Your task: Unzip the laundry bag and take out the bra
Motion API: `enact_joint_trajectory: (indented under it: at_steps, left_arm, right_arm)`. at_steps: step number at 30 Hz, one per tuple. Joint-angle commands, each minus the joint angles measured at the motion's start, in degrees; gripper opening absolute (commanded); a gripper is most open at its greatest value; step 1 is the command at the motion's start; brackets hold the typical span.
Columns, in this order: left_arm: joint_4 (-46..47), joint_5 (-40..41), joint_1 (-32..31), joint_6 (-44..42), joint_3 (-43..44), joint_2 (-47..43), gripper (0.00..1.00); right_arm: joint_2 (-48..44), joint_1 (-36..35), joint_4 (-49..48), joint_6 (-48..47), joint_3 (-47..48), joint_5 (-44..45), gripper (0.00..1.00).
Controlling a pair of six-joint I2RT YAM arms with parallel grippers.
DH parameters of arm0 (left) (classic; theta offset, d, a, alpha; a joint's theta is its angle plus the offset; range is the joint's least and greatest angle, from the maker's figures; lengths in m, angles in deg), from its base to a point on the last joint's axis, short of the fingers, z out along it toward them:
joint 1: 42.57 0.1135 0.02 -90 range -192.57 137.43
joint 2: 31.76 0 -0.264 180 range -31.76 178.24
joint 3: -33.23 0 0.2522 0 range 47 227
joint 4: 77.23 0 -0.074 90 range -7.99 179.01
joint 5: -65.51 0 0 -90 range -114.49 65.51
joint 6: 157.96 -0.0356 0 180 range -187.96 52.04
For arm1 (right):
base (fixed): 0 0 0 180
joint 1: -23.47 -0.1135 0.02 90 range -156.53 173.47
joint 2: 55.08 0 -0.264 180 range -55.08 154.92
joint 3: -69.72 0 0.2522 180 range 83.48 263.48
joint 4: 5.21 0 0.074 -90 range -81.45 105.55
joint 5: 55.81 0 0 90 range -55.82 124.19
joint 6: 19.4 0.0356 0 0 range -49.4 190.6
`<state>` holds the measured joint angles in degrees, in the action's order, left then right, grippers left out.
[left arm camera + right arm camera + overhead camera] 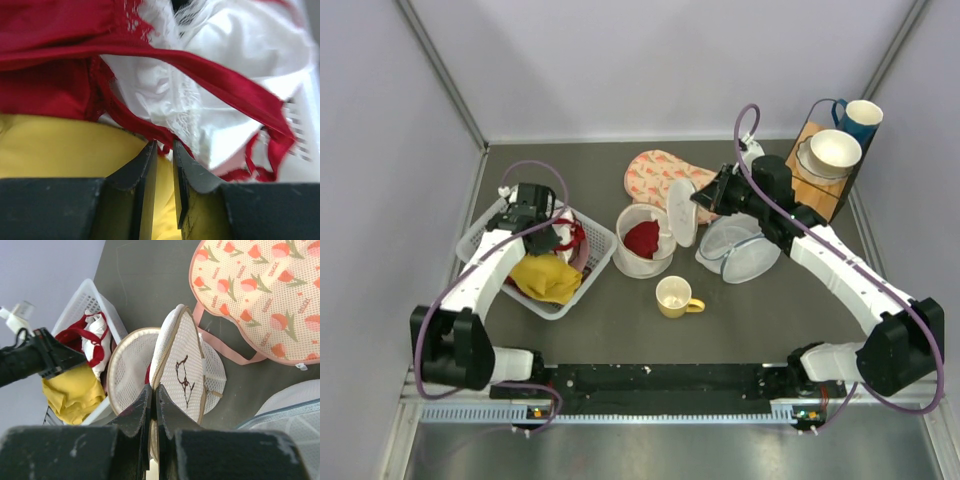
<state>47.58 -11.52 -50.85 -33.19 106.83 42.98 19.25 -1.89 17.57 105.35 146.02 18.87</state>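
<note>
Right gripper is clamping lid of cream-white domed mesh laundry bag open; left gripper, jaws slightly parted, is hovering over yellow fabric.

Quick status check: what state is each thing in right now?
laundry bag: unzipped, lid flipped up, red garment inside.
bra: out, lying in the basket.
left gripper: jaws a slit apart, over the basket.
right gripper: jaws shut on the bag's lid.
mug: upright, empty.

Lab test cell: plain grey walls, metal rail, dark tabletop.
</note>
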Motion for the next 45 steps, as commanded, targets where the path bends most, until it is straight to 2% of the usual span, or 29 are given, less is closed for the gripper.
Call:
enact_joint_trajectory:
  at_steps: [1, 5, 9, 13, 16, 19, 21, 26, 29, 30, 35, 39, 41, 44, 45]
  left_arm:
    - [9.4, 0.8, 0.3, 3.4, -4.8, 3.9, 0.24]
    - [12.6, 0.7, 0.3, 3.3, -3.9, 7.3, 0.23]
    - [8.1, -0.8, 0.3, 0.8, 0.9, 1.9, 0.24]
    - [-3.6, -2.9, 0.3, -3.3, 6.9, -3.1, 0.33]
    - [-8.7, -2.5, 0.2, -4.8, 8.5, -6.1, 0.40]
    - [-14.1, 0.6, 0.2, -5.1, 7.6, -9.4, 0.41]
    - [-16.2, 1.1, 0.2, -5.1, 5.8, -10.2, 0.39]
    - [-15.0, -2.8, 0.3, 0.3, -2.8, -9.0, 0.36]
    - [-6.9, -2.3, 0.3, 3.8, -10.1, -6.5, 0.35]
    - [-2.2, -2.7, 0.3, 5.1, -11.2, -5.7, 0.34]
    - [8.4, -6.9, 0.3, 6.9, -14.7, -2.0, 0.31]
    - [8.7, -10.0, 0.2, 2.2, -11.2, -4.8, 0.33]
    - [3.1, -9.8, 0.3, -0.6, -5.6, -6.4, 0.36]
    - [-6.3, -8.7, 0.2, -4.4, 2.4, -7.1, 0.46]
    - [-7.5, -8.3, 0.2, -5.2, 3.4, -7.4, 0.53]
  right_arm:
    - [-0.6, -0.2, -2.5, 0.2, -0.7, -0.3, 0.00]
    - [-0.4, -0.2, -2.3, 0.1, -0.3, -0.4, 0.00]
    - [-0.6, -0.2, -1.8, 0.0, -0.1, -0.2, 0.00]
    - [0.1, -0.2, -1.7, -0.2, 0.0, -0.2, 0.00]
    - [1.3, -0.2, -2.0, 0.2, 0.2, -0.9, 0.00]
    - [2.0, -0.2, -2.3, 0.3, 0.4, -1.3, 0.00]
    - [2.2, -0.2, -2.3, 0.3, 0.6, -1.5, 0.00]
    - [2.4, -0.2, -2.4, 0.6, 0.5, -1.7, 0.00]
    - [2.1, -0.2, -2.7, 0.5, -0.1, -1.4, 0.00]
    - [1.9, -0.3, -2.7, 0.5, -0.3, -1.3, 0.00]
    - [1.7, -0.3, -2.7, 0.3, -0.3, -1.2, 0.00]
    - [2.1, -0.4, -2.5, 0.4, 0.2, -1.4, 0.00]
    - [2.2, -0.5, -2.5, 0.4, 0.3, -1.4, 0.00]
    - [2.4, -0.6, -2.6, 0.4, 0.3, -1.3, 0.00]
    - [2.5, -0.5, -2.6, 0.4, 0.2, -1.2, 0.00]
